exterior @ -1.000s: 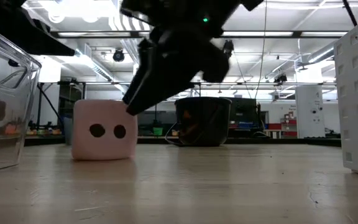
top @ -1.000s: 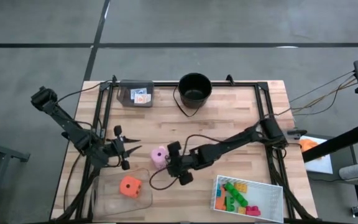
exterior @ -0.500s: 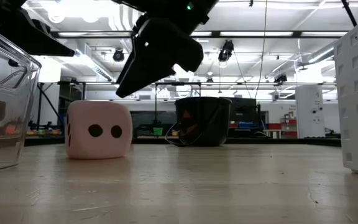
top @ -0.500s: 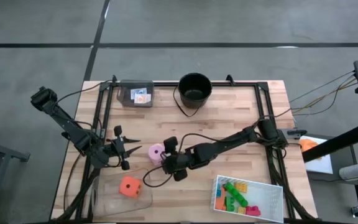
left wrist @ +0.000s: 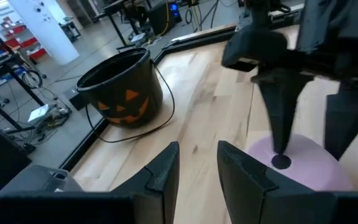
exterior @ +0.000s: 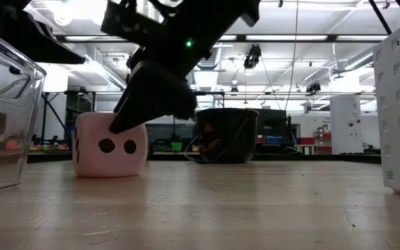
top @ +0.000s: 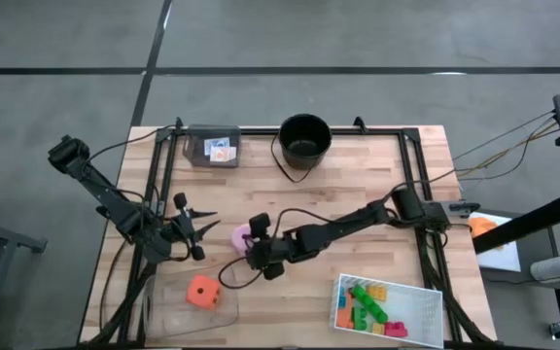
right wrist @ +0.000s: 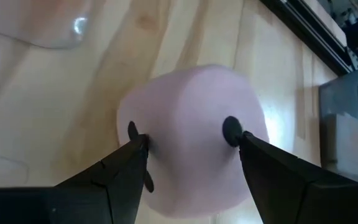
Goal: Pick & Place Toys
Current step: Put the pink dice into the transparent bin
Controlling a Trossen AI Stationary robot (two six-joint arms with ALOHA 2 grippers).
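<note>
right claw [top: 253, 243] half hides pink die [top: 240, 236]

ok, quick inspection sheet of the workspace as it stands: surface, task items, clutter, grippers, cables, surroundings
Surface: wooden table, black frame around it.
Job's things: pink die mid-table; orange die in the clear tray; bricks in the white tray; cards in the small tray at the far edge.
Clutter: black bucket at the far edge.
Grippers: right gripper open, fingers either side of the pink die; left gripper open, beside the die.
Cables: black cable looped near the right gripper.
Surroundings: grey floor, lab room behind; no people seen.
</note>
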